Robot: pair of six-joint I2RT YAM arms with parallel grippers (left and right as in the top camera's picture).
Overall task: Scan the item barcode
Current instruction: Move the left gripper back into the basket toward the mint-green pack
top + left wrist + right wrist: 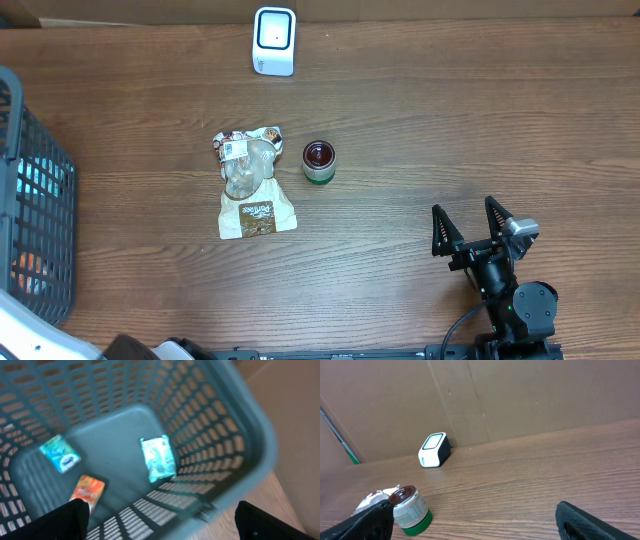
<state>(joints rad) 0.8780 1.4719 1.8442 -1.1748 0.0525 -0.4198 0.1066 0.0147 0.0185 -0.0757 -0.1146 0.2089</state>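
Observation:
The white barcode scanner (273, 40) stands at the table's far edge, also in the right wrist view (434, 450). A crumpled snack bag (252, 185) lies mid-table, with a small green-based jar (319, 162) just to its right. My right gripper (464, 210) is open and empty near the front right, well apart from the jar (410, 510). My left gripper (165, 525) hangs open and empty above the basket (235, 420). A teal packet (158, 458), a blue-green packet (60, 453) and an orange packet (87, 491) lie inside the basket.
The dark mesh basket (35, 210) fills the table's left edge. A cardboard wall (520, 395) stands behind the scanner. Bare wood (480, 120) stretches between the jar and the right side.

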